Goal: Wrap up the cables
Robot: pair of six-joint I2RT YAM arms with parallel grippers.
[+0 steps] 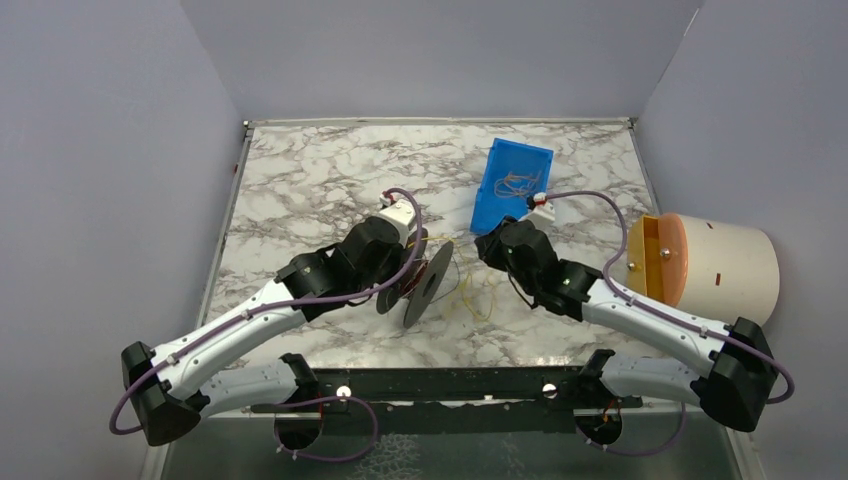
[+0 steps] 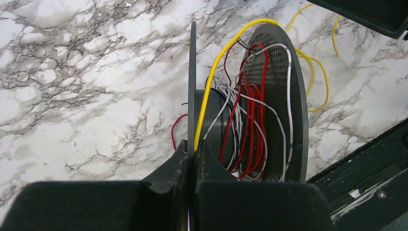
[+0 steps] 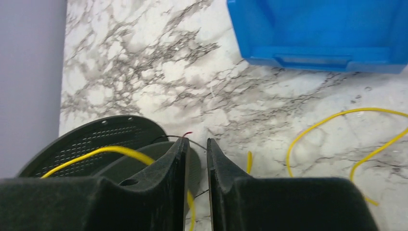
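Note:
A dark grey spool (image 1: 425, 285) stands on edge mid-table, with red and white cables wound on its hub (image 2: 245, 120). My left gripper (image 1: 398, 292) is shut on the spool's thin left flange (image 2: 193, 86), seen edge-on in the left wrist view (image 2: 194, 150). A loose yellow cable (image 1: 478, 295) runs over the spool (image 2: 221, 53) and lies in loops on the marble (image 3: 327, 120). My right gripper (image 1: 488, 245) hovers just right of the spool (image 3: 96, 137). Its jaws stand slightly apart (image 3: 197, 140), and the yellow cable passes beneath them.
A blue bin (image 1: 490, 205) with thin wires in it sits behind the right gripper, and it also shows in the right wrist view (image 3: 312, 29). A tan cylinder (image 1: 720, 265) lies at the right edge. A black rail (image 1: 450, 385) runs along the near edge. Walls enclose the table.

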